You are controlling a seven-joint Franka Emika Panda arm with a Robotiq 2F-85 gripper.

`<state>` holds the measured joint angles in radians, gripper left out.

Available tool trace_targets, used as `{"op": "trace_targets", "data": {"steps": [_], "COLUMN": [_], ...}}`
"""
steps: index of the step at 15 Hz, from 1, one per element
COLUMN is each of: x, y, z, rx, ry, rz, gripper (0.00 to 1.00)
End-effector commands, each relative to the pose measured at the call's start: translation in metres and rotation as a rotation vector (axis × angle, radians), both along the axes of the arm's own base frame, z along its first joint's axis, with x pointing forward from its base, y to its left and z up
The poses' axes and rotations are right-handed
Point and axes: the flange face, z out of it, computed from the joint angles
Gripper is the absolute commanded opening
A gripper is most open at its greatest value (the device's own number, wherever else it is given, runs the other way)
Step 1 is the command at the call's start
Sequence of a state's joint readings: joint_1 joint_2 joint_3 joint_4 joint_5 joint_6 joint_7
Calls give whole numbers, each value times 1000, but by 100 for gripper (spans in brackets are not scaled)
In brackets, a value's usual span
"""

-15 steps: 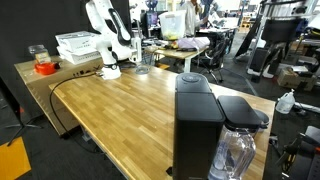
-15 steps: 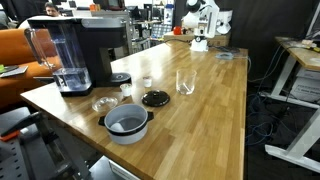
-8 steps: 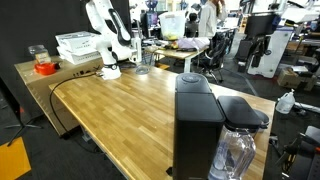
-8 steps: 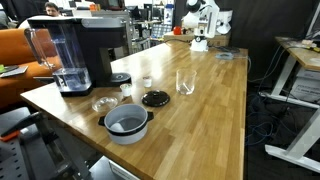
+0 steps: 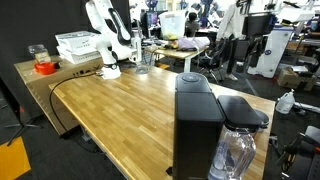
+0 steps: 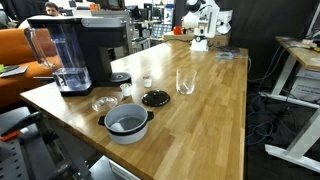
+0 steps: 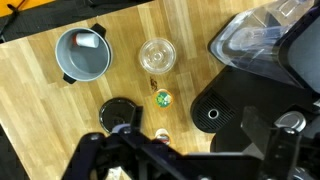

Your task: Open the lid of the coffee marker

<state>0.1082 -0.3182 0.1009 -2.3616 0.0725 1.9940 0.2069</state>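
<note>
The coffee marker is a tall black box at the near end of the wooden table, with a clear water tank on its side. Its rounded black lid lies flat on top. In an exterior view the machine stands at the left. The white arm is at the far end of the table, well away from the machine. In the wrist view my gripper is a dark blur at the bottom, open with nothing between its jaws. The machine's drip tray and tank show beyond it.
Near the machine are a grey pot, a drinking glass, a black disc and a small glass dish. A green capsule lies on the wood. White trays and a red-lidded jar sit by the arm's base.
The white arm and the things on the table stand as before. Only my gripper and people in the background have shifted.
</note>
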Motion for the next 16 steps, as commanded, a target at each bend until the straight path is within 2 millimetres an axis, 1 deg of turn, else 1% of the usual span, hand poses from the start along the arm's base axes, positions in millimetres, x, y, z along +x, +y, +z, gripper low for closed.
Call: {"op": "trace_targets", "data": {"steps": [1, 3, 6, 10, 13, 14, 16], "x": [1, 5, 17, 39, 55, 46, 52], "y": [-1, -2, -6, -11, -7, -7, -6], "z": [-1, -3, -3, 7, 15, 12, 13], "rx": [15, 26, -17, -49, -47, -37, -35], "ry": [21, 49, 83, 90, 67, 43, 44], "rz": [16, 41, 86, 120, 151, 120, 129], "gripper": [100, 100, 100, 100, 100, 100, 100]}}
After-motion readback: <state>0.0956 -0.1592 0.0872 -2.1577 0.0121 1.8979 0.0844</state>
